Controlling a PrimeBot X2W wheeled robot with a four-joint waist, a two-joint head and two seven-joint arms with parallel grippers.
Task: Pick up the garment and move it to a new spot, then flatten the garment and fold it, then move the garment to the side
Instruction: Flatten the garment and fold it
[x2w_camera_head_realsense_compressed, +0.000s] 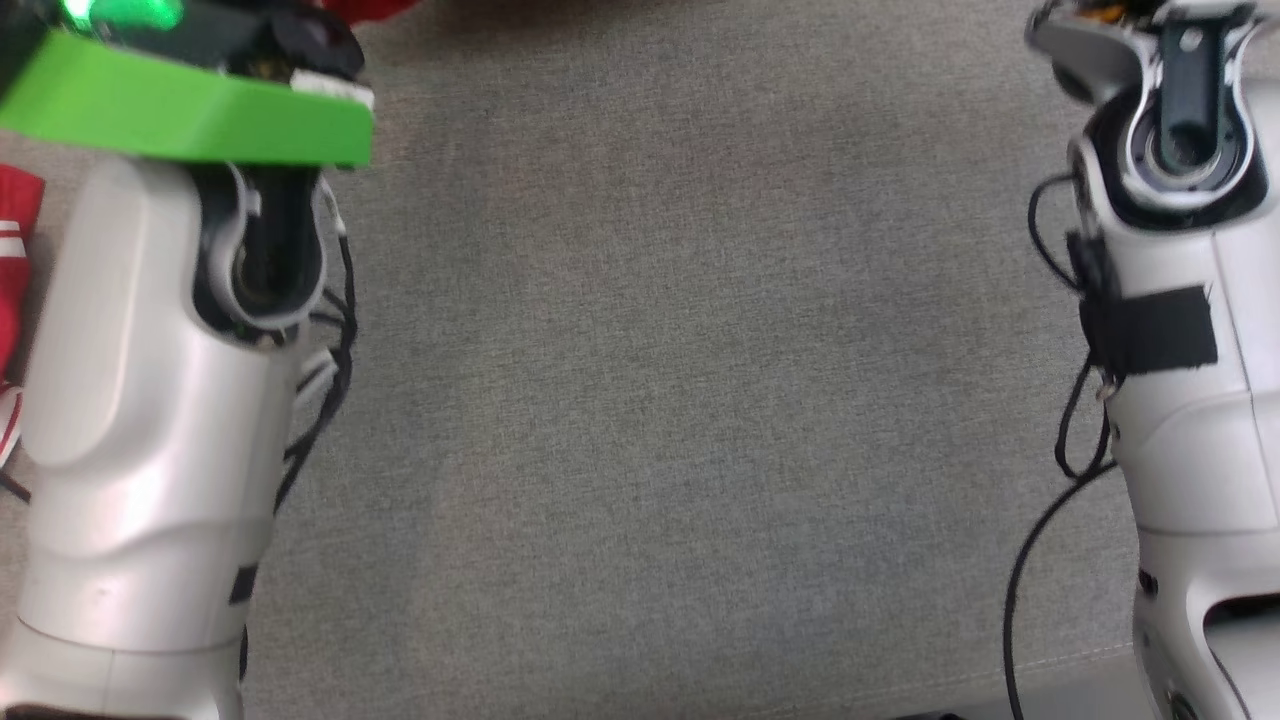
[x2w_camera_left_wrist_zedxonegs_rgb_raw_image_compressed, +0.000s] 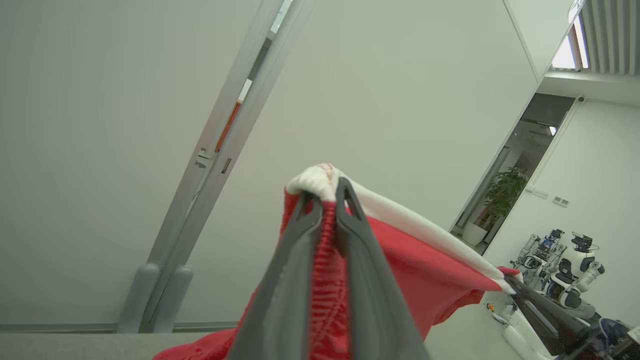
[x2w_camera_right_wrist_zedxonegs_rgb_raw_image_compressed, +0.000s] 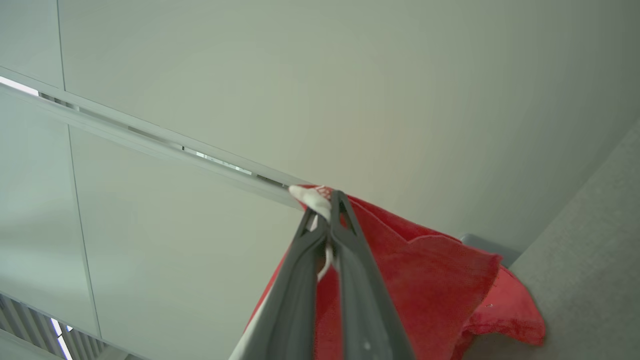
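Garment (x2w_camera_left_wrist_zedxonegs_rgb_raw_image_compressed: 425, 270): red knit with a white band along one edge, held up off the surface (x2w_camera_head_realsense_compressed: 680, 400) by both pincers. The band runs taut from one grip to the other, and the red body hangs below it. In the right wrist view the garment (x2w_camera_right_wrist_zedxonegs_rgb_raw_image_compressed: 430, 280) droops to the edge of the grey surface; whether it touches cannot be told.

Left pincer (x2w_camera_left_wrist_zedxonegs_rgb_raw_image_compressed: 325, 196): closed tight on one white corner, with cloth bunched over the fingertips and red knit between the fingers.

Right pincer (x2w_camera_right_wrist_zedxonegs_rgb_raw_image_compressed: 325, 210): closed tight on the other white corner, with a white strand hanging between the fingers. In the left wrist view it sits at the lower right, clamped on the far end of the band.

Surface: grey woven cover, spanning the head view between the two forearms.

Left forearm (x2w_camera_head_realsense_compressed: 130, 400): pale, with a green block (x2w_camera_head_realsense_compressed: 180, 110) at its wrist and black cables (x2w_camera_head_realsense_compressed: 335, 370) alongside. Just beside it, at the picture's edge, is striped cloth (x2w_camera_head_realsense_compressed: 15, 250) in red and white.

Right forearm (x2w_camera_head_realsense_compressed: 1200, 450): pale, with black tape (x2w_camera_head_realsense_compressed: 1160, 330).

Background: wall (x2w_camera_left_wrist_zedxonegs_rgb_raw_image_compressed: 400, 100), metal post (x2w_camera_left_wrist_zedxonegs_rgb_raw_image_compressed: 215, 165), plant (x2w_camera_left_wrist_zedxonegs_rgb_raw_image_compressed: 502, 192), another robot (x2w_camera_left_wrist_zedxonegs_rgb_raw_image_compressed: 575, 270).
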